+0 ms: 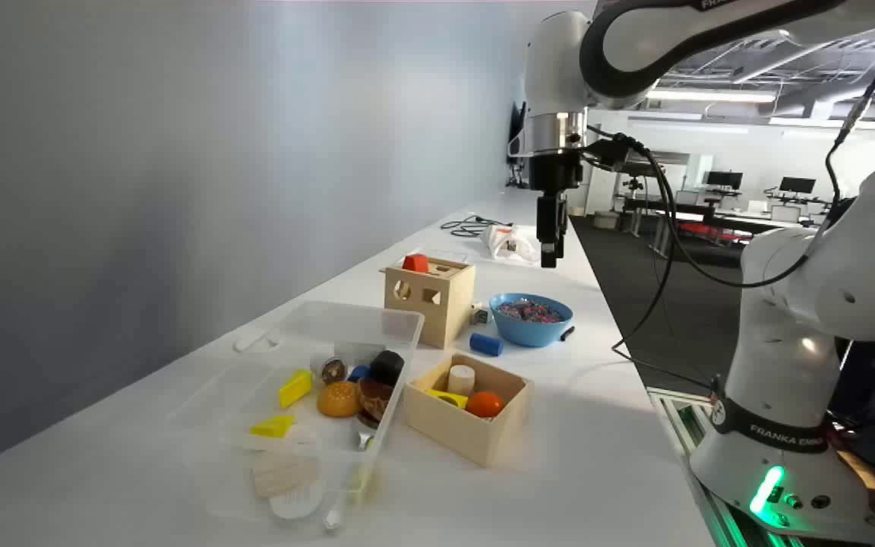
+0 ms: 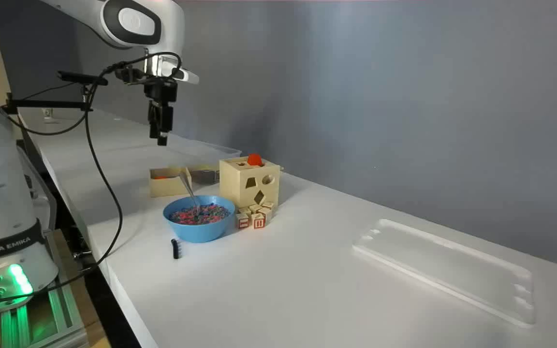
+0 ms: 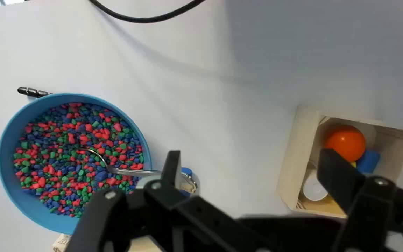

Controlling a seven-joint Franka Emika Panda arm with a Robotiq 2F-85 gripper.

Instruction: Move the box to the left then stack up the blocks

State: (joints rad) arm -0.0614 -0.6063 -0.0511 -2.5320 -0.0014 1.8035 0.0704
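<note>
In an exterior view, a grey wall [image 1: 255, 152] edges the white desk [image 1: 597, 441]; a dark-carpeted office [image 1: 699, 304] lies at two o'clock. The black metal hand [image 3: 249, 159] is spread apart. In an exterior view, around the round blue bowl [image 2: 196, 234]: an open-topped pale-wood box [image 2: 169, 187] at eleven o'clock; a taller pale-wood box with cut-out holes [image 2: 240, 191], red piece [image 2: 255, 159] atop, at two; lettered wooden cubes [image 2: 258, 221], clustered, at three.

Wrist view overhead, exterior views oblique

Lettered blocks [image 2: 258, 220] beside holed box [image 2: 246, 192]
</note>
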